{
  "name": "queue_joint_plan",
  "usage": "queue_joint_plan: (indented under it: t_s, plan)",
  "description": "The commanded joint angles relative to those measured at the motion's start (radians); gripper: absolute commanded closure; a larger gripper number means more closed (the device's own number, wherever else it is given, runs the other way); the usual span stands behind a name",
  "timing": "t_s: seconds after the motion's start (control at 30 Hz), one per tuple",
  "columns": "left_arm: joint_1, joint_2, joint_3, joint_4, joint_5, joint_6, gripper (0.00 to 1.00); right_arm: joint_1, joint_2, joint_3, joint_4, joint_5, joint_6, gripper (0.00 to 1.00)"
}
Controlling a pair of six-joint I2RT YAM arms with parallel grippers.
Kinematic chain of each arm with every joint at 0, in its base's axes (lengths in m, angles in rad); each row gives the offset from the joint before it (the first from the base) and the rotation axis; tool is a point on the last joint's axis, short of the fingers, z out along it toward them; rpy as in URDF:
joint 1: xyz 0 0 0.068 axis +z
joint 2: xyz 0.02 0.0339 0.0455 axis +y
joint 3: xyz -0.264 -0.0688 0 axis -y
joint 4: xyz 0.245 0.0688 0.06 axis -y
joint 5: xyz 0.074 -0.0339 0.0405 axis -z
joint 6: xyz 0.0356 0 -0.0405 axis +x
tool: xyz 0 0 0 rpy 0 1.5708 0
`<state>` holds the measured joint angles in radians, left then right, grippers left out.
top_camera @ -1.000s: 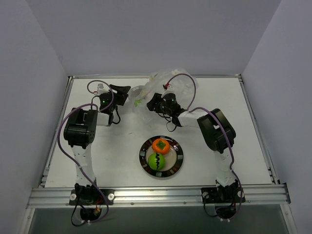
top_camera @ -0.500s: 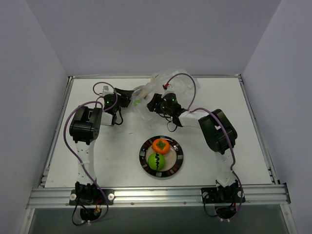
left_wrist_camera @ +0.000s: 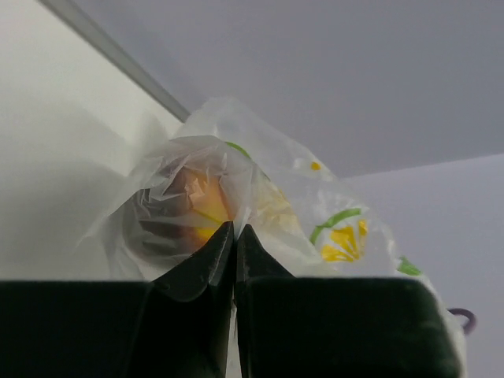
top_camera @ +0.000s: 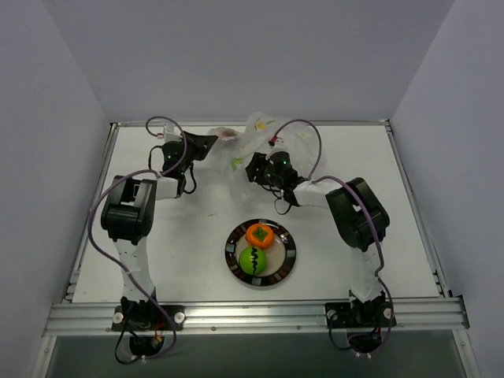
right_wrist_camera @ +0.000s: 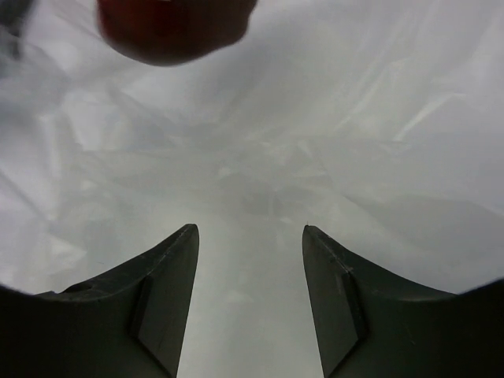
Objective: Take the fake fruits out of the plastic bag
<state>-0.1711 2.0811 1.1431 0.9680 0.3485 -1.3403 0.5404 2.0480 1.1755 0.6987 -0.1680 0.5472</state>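
Bag: the bag (top_camera: 244, 146) lies crumpled at the far middle of the bench (top_camera: 173, 236), between the two grippers; clear film with lemon and leaf prints.
Left gripper: the left gripper (top_camera: 209, 142) is at the bag's left end. In its wrist view the jaws of the left gripper (left_wrist_camera: 235, 228) are pressed together with a fold of the bag (left_wrist_camera: 315, 213) pinched between them. The film bulges just beyond the tips around a rounded yellowish-brown shape; I cannot tell whether that is a fruit or a print.
Right gripper: the right gripper (top_camera: 253, 168) is at the bag's near side, pointing into it. In its wrist view the right gripper (right_wrist_camera: 250, 228) has its jaws spread apart with nothing between them, and the bag (right_wrist_camera: 354, 118) fills the frame.
Maroon fruit: the maroon fruit (right_wrist_camera: 175, 27) is at the top edge of the right wrist view, ahead of the open jaws and apart from them, with plastic all around it.
Orange fruit: the orange fruit (top_camera: 260, 235) sits on the far half of the plate (top_camera: 292, 256), leafy top up.
Green fruit: the green fruit (top_camera: 253, 259) sits on the plate just nearer than the orange one, touching it.
Plate: round and dark-rimmed, on the bench near the middle, well apart from the bag.
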Motion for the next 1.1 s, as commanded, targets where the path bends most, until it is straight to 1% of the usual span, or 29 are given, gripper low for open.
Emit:
queue_joint_plan:
  t_s: [0.0,0.07,0.1,0.13,0.17,0.2,0.23,0.3,0.33,0.47,0.6,0.63,0.67,0.77,0.8,0.87,0.9,0.97,1.0,1.03,1.07]
  plan:
    - [-0.036,-0.208,-0.015,0.045,0.069,0.149,0.98,-0.01,-0.133,-0.06,0.093,0.033,-0.027,0.49]
    - [-0.059,-0.284,-0.051,-0.001,0.084,0.216,0.98,-0.01,-0.164,-0.103,0.129,0.057,-0.027,0.43]
    - [-0.073,-0.297,-0.071,-0.027,0.077,0.28,0.98,-0.01,-0.184,-0.146,0.163,0.068,-0.026,0.39]
    - [-0.076,-0.299,-0.11,-0.067,0.049,0.292,0.98,-0.01,-0.186,-0.158,0.169,0.079,-0.023,0.33]
    - [-0.064,-0.28,-0.129,-0.058,0.049,0.268,0.98,-0.013,-0.183,-0.16,0.167,0.078,-0.023,0.31]
    - [-0.053,-0.253,-0.156,0.036,0.064,0.235,0.98,-0.013,-0.175,-0.157,0.162,0.071,-0.023,0.3]
    - [-0.044,-0.18,-0.16,0.09,0.082,0.193,0.98,-0.011,-0.172,-0.155,0.16,0.062,-0.021,0.28]
    - [-0.03,-0.112,-0.154,0.202,0.125,0.103,0.98,-0.01,-0.17,-0.157,0.162,0.058,-0.017,0.27]
    - [-0.028,-0.064,-0.135,0.21,0.133,0.093,0.98,-0.013,-0.17,-0.157,0.16,0.059,-0.016,0.26]
    - [-0.027,-0.035,-0.1,0.183,0.139,0.095,0.98,-0.013,-0.167,-0.139,0.092,0.094,-0.041,0.25]
    - [-0.025,-0.07,-0.079,0.056,0.126,0.171,0.98,-0.017,-0.183,-0.14,0.049,0.157,-0.062,0.22]
    - [-0.025,-0.082,-0.079,0.038,0.119,0.182,0.98,-0.016,-0.184,-0.137,0.035,0.2,-0.067,0.21]
    - [-0.025,-0.088,-0.08,0.026,0.113,0.19,0.98,-0.016,-0.184,-0.132,0.018,0.211,-0.069,0.21]
    - [-0.025,-0.111,-0.1,-0.002,0.09,0.211,0.89,-0.016,-0.164,-0.102,-0.02,0.216,-0.084,0.19]
    - [-0.025,-0.119,-0.112,-0.003,0.087,0.214,0.82,-0.016,-0.143,-0.087,-0.036,0.216,-0.09,0.18]
    - [-0.025,-0.15,-0.123,-0.012,0.076,0.225,0.73,-0.013,-0.126,-0.042,-0.079,0.245,-0.115,0.17]
    - [-0.025,-0.165,-0.134,-0.035,0.07,0.233,0.62,-0.011,-0.117,-0.028,-0.094,0.26,-0.121,0.16]
    - [-0.025,-0.222,-0.143,-0.07,0.052,0.254,0.52,-0.01,-0.117,-0.008,-0.125,0.315,-0.133,0.14]
    - [-0.027,-0.242,-0.146,-0.118,0.044,0.28,0.47,-0.01,-0.117,0.004,-0.133,0.327,-0.135,0.13]
    - [-0.027,-0.289,-0.16,-0.142,0.032,0.294,0.37,-0.011,-0.115,0.013,-0.14,0.337,-0.135,0.12]
    - [-0.027,-0.318,-0.17,-0.167,0.005,0.306,0.33,-0.01,-0.114,0.024,-0.168,0.372,-0.138,0.11]
